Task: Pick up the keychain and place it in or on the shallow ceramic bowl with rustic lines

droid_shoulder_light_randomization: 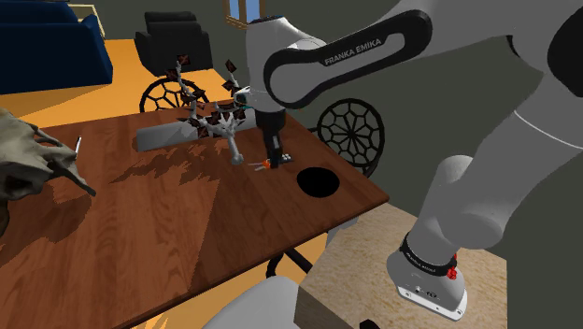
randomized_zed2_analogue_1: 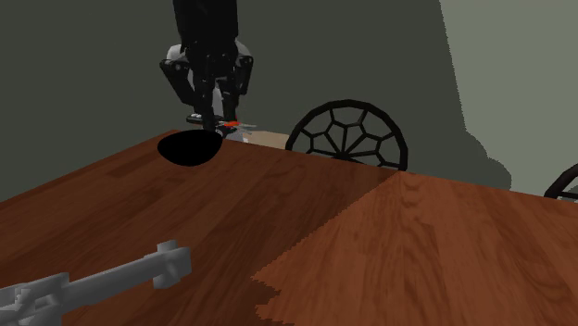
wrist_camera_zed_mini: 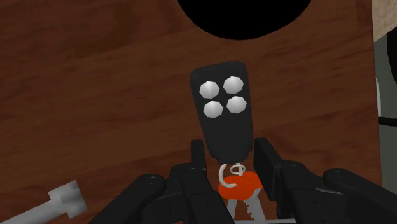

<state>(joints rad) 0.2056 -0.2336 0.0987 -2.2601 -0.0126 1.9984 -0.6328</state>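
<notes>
The keychain [wrist_camera_zed_mini: 222, 108] is a black fob with four white buttons, a metal ring and an orange-headed key. My gripper [wrist_camera_zed_mini: 232, 156] is shut on its ring end, a black finger pressed to each side of the fob. The keychain [droid_shoulder_light_randomization: 260, 165] is at or just above the wooden table [droid_shoulder_light_randomization: 168, 215], under my gripper [droid_shoulder_light_randomization: 274, 159]. The bowl [droid_shoulder_light_randomization: 318, 180], drawn as a flat black round shape, lies close by, toward the stand side. In the second exterior view the gripper [randomized_zed2_analogue_1: 220, 116] and keychain [randomized_zed2_analogue_1: 227, 123] are just behind the bowl [randomized_zed2_analogue_1: 190, 146].
A long grey branched metal piece [droid_shoulder_light_randomization: 177, 135] lies on the table behind the gripper; its end shows near the fingers [wrist_camera_zed_mini: 60, 200]. Wheel-back chairs [droid_shoulder_light_randomization: 350, 131] stand at the table's edge. A ragged grey-brown object [droid_shoulder_light_randomization: 23, 159] sits at the shoulder view's left.
</notes>
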